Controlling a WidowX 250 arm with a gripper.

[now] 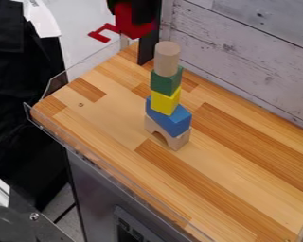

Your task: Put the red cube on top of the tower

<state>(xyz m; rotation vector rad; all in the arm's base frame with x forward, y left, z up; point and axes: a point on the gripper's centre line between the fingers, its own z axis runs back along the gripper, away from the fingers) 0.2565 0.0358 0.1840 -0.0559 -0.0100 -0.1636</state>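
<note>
Jaws apart or together, I cannot tell; a pale wooden cylinder (166, 59) tops a green cube (165, 82), yellow cube (164, 102), blue block (175, 124) and pale wooden arch (181, 140).

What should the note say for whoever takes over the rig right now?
Tool: I can't tell its state.
Tower: on the table; bottom to top: wooden arch, blue block, yellow cube, green cube, wooden cylinder.
Red cube: I can't tell whether it is in the gripper.
Done: five-piece tower stands.
Left: red cube onto the cylinder.
</note>
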